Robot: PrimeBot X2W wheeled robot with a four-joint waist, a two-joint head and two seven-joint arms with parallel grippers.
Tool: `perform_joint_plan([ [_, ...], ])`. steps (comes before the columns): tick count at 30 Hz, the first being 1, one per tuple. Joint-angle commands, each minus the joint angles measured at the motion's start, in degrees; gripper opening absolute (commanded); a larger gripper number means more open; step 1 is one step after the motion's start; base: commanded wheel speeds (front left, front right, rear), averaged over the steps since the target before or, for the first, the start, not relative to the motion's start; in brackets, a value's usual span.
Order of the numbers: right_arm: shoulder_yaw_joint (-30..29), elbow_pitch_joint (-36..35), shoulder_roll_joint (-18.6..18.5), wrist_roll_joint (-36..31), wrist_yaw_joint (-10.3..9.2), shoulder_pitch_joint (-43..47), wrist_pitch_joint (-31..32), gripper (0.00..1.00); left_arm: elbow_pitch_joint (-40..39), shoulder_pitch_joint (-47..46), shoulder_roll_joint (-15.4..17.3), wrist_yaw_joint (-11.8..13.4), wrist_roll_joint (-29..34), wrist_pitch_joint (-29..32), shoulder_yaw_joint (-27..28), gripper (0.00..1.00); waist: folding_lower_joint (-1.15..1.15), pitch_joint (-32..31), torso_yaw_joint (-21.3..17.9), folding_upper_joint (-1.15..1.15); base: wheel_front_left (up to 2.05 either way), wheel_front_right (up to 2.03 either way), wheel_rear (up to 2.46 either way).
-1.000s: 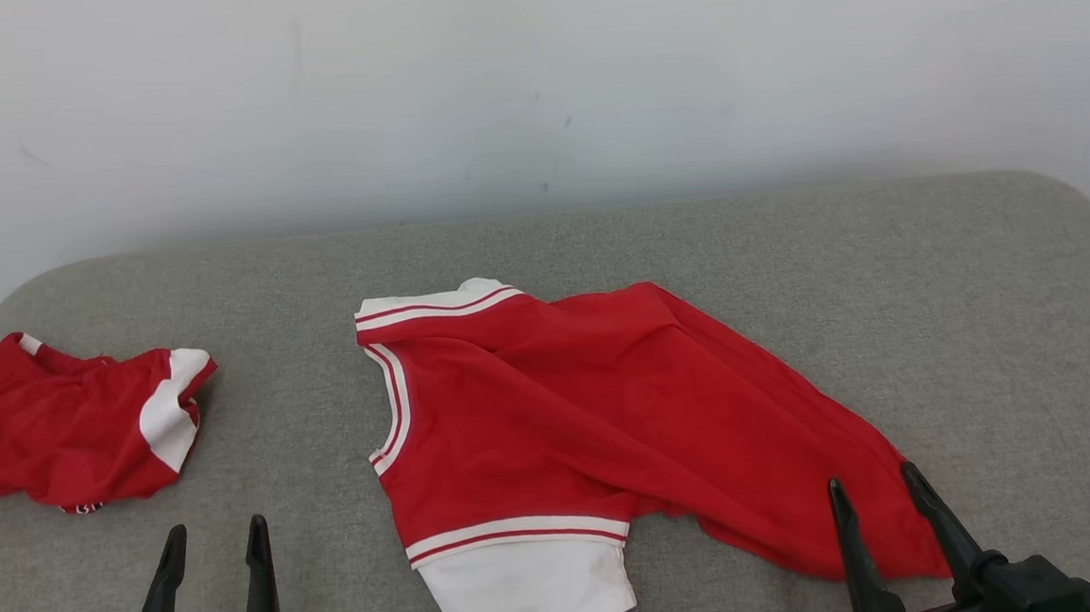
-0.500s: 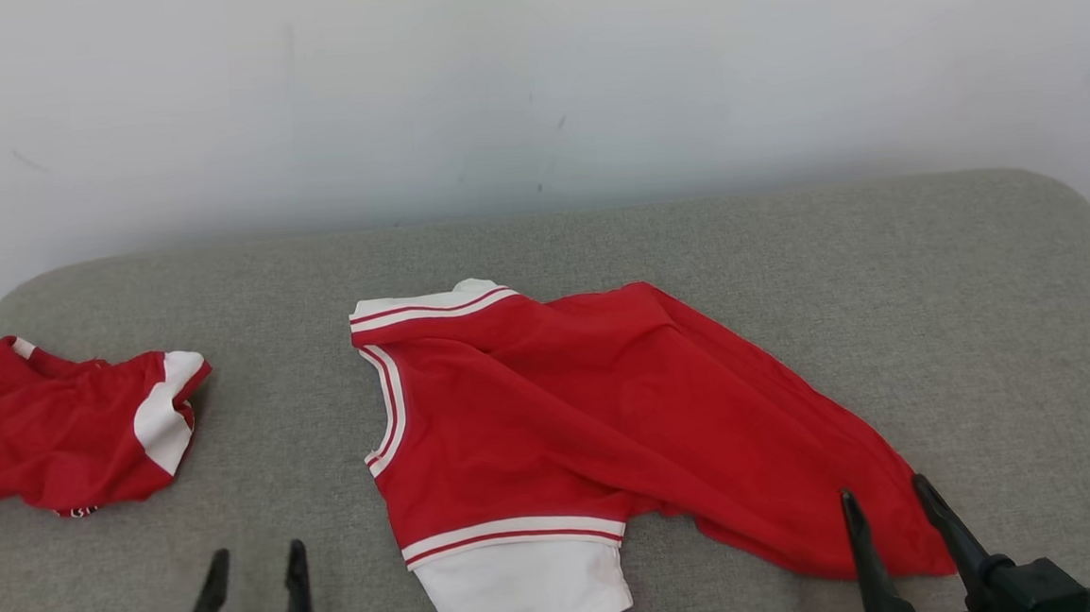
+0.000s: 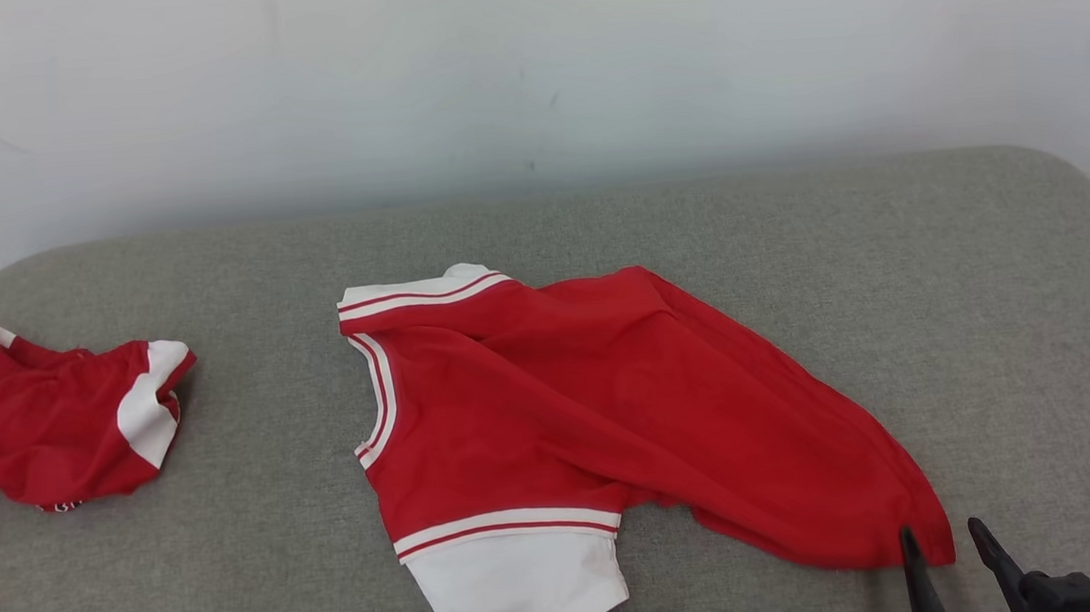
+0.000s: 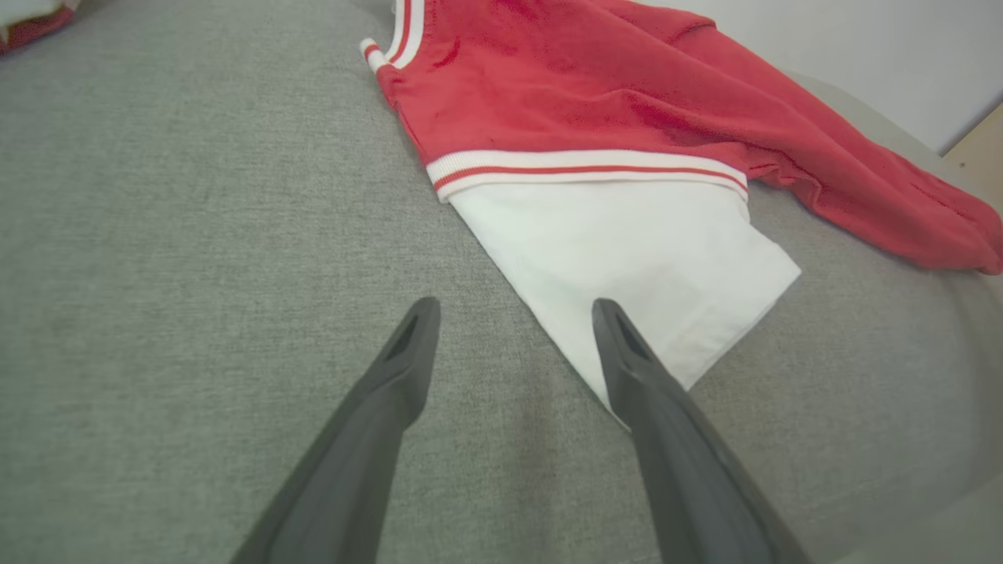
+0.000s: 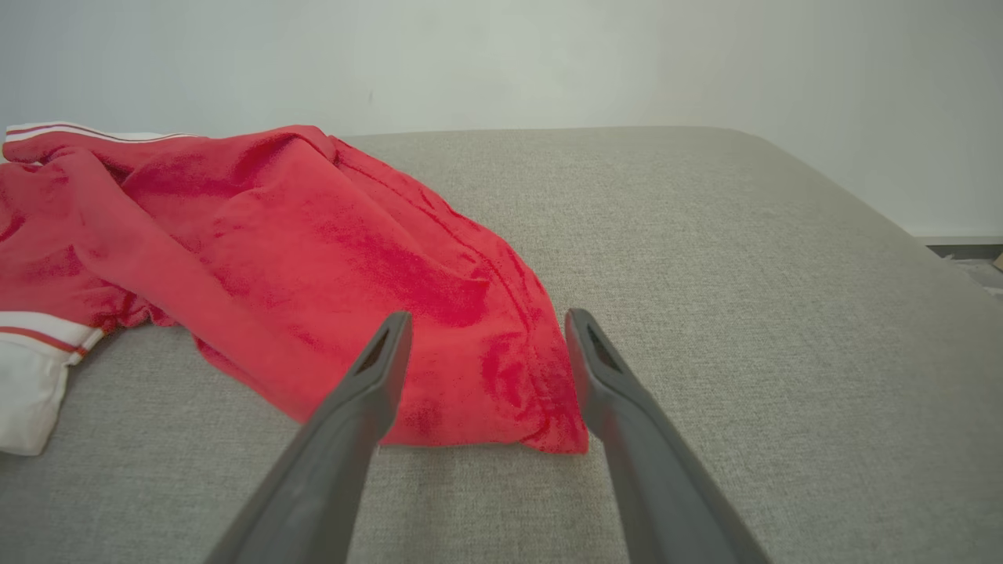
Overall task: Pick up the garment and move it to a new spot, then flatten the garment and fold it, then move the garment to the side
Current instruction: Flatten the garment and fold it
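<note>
Cut off: a second red garment (image 3: 51, 421), well left of the red jersey (image 3: 561, 418), runs past the frame edge; the jersey's white sleeve (image 4: 627, 258) is clipped in the head view.
Hard to tell: jersey rumpled, its outline unclear.
Left gripper (image 4: 513, 313): fingers apart, empty, one tip over the sleeve's edge; contact unclear.
Right gripper (image 3: 940, 530): fingers apart, empty, either side of the jersey's near right corner.
Room: bare grey cushion (image 3: 981, 317) right of and beyond the jersey, up to the wall (image 3: 531, 80).
</note>
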Motion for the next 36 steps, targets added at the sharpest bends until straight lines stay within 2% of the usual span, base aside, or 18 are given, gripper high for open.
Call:
perform_joint_plan([
  [1,-0.7,2.0,-0.4,0.2,-0.16,-1.1,-0.5,1.00,1.6,0.0,-0.1,0.1,-0.7,0.0,-1.5,1.00,-0.01,0.8,-0.2,0.00,0.00,0.00,0.00],
  [14,-1.6,17.5,-1.4,1.7,-0.16,-8.8,-1.1,1.00,8.1,-4.3,-0.4,0.0,-5.6,0.0,-9.0,1.00,-0.01,3.8,-0.8,0.00,0.00,0.00,0.00],
  [25,0.2,26.1,-1.0,4.9,-0.16,-14.2,-1.0,1.00,11.9,-7.2,-0.5,0.0,-9.5,0.2,-12.5,1.00,-0.01,4.7,-0.9,0.00,0.00,0.00,0.00],
  [26,0.7,27.0,-0.7,5.6,-0.16,-14.3,-0.9,0.49,12.6,-7.4,-0.5,0.0,-10.0,0.3,-12.8,1.00,-0.01,4.6,-0.8,0.00,0.00,0.00,0.00],
  [27,1.4,27.7,-0.7,5.9,-0.15,-14.4,-0.9,0.24,13.1,-7.7,-0.5,0.1,-10.3,0.3,-13.1,0.65,-0.01,4.5,-0.7,0.00,0.00,0.00,0.00],
  [28,1.8,28.0,-0.7,6.5,-0.15,-14.5,-0.9,0.00,13.4,-8.0,-0.5,0.1,-10.5,0.3,-13.4,0.24,-0.01,4.4,-0.6,0.00,0.00,0.00,0.00],
  [29,2.0,28.0,-0.5,7.5,-0.15,-14.4,-0.9,0.00,13.4,-8.3,-0.5,0.0,-10.8,0.3,-13.6,0.02,-0.01,4.3,-0.5,0.00,0.00,0.00,0.00],
  [30,2.1,27.7,-0.5,8.5,-0.15,-14.2,-0.9,0.00,13.2,-8.4,-0.5,0.0,-11.2,0.3,-13.8,0.00,-0.01,4.2,-0.4,0.00,0.00,0.00,0.00],
  [36,4.8,21.8,-0.1,13.0,-0.15,-11.2,-1.0,0.00,8.5,-7.6,-0.4,0.0,-13.4,0.0,-11.5,0.00,-0.01,3.2,-0.1,0.00,0.00,0.00,0.00],
])
